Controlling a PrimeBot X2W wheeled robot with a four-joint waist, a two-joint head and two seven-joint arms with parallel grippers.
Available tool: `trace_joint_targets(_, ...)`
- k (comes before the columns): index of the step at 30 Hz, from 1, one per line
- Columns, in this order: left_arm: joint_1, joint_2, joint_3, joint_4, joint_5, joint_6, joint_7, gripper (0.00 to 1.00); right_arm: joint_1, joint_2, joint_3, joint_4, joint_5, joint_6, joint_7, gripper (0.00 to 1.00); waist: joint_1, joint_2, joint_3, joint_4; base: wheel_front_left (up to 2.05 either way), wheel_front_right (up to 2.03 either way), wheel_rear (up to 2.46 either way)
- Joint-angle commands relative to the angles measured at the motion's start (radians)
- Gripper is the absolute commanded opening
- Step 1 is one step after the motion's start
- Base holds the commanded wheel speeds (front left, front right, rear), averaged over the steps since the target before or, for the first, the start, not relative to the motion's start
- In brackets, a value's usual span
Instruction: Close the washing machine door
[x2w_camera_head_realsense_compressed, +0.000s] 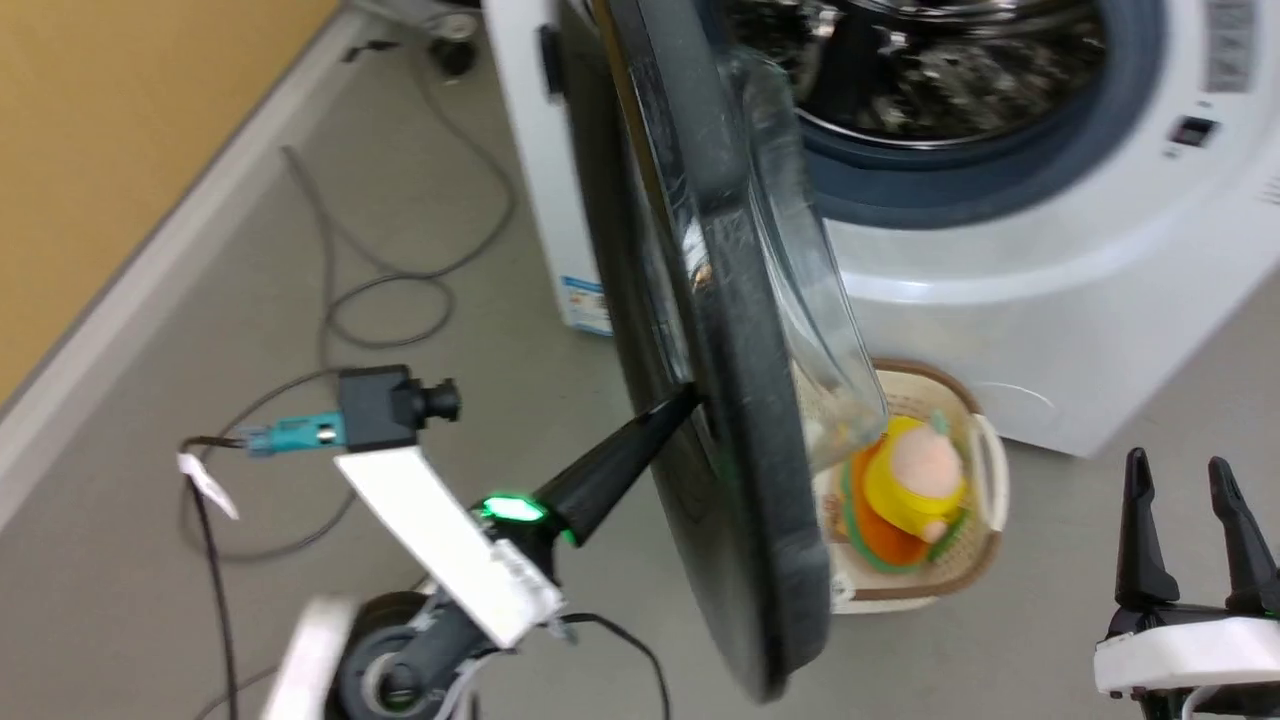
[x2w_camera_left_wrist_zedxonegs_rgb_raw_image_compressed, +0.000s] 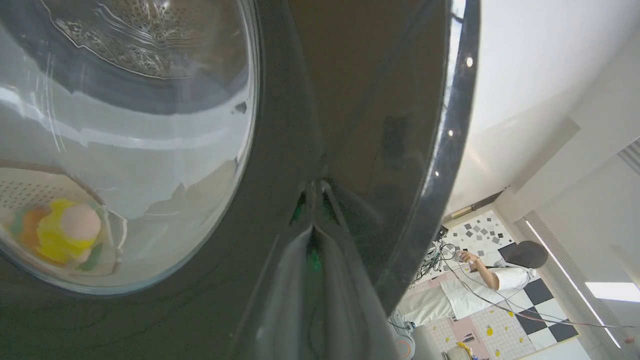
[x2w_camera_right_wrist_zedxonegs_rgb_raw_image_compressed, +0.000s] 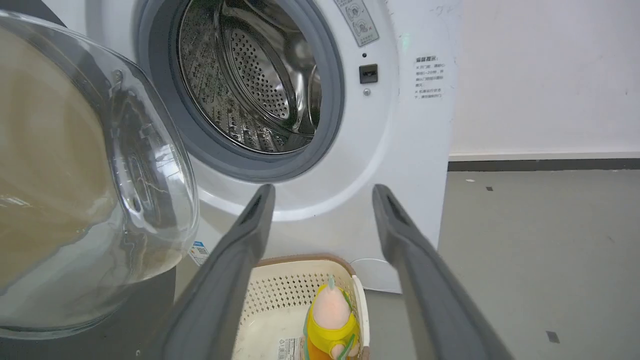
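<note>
**Left stretched out, right parked**

Reaches the left gripper (x2w_camera_head_realsense_compressed: 688, 398) up and rightward off a pale forearm (x2w_camera_head_realsense_compressed: 440, 540), jaws pinched together to one point, green light (x2w_camera_head_realsense_compressed: 512, 508) glowing at the wrist; blurred joint (x2w_camera_head_realsense_compressed: 400, 665) below, seemingly the elbow. Holds the right gripper (x2w_camera_head_realsense_compressed: 1175, 465) low at the right, pointing up, jaws spread wide, empty.

One washing machine (x2w_camera_head_realsense_compressed: 1050, 300), one door (x2w_camera_head_realsense_compressed: 745, 400), one basket (x2w_camera_right_wrist_zedxonegs_rgb_raw_image_compressed: 290, 295), one toy (x2w_camera_head_realsense_compressed: 912, 480)

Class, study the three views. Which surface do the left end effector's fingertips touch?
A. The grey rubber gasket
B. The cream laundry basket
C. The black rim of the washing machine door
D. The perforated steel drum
C: the left end effector, fingers shut together, has its tips against the glossy black rim of the half-open washing machine door, meeting their own reflection there.
</note>
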Motion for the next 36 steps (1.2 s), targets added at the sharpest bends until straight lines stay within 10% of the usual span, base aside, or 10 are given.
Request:
trace_joint_targets(1, -0.027, -0.001, -0.037, 0.015, 0.016, -0.005, -0.046, 0.0, -0.016, 0.002, 0.004, 0.001, 0.011, 0.001, -0.005, 1.0, 0.0001, 0.0, 0.002, -0.054, 0.0, 0.0, 0.0)
trace_joint_targets(23, -0.175, 0.194, -0.453, 0.358, 0.129, -0.005, -0.688, 0.0, 0.0, 0.002, 0.048, 0.026, 0.026, 0.001, -0.005, 1.0, 0.0001, 0.0, -0.051, -0.18, 0.0, 0.0, 0.0)
trace_joint_targets(30, -0.219, 0.273, -0.355, 0.446, 0.383, 0.039, -0.798, 0.0, 0.006, 0.002, 0.025, -0.014, 0.044, 0.001, -0.005, 1.0, 0.0001, 0.0, -0.084, -0.162, 0.0, 0.0, 0.0)
trace_joint_targets(32, -0.206, 0.25, -0.23, 0.423, 0.506, 0.107, -0.799, 0.99, 0.002, 0.002, 0.017, -0.03, 0.041, 0.001, -0.005, 1.0, 0.0001, 0.0, -0.088, -0.157, 0.0, 0.0, 0.0)
trace_joint_targets(36, -0.149, 0.228, -0.062, 0.341, 0.796, 0.23, -0.8, 1.0, -0.018, 0.002, 0.004, -0.064, 0.029, 0.001, -0.005, 1.0, 0.0001, 0.0, -0.09, -0.149, 0.0, 0.0, 0.0)
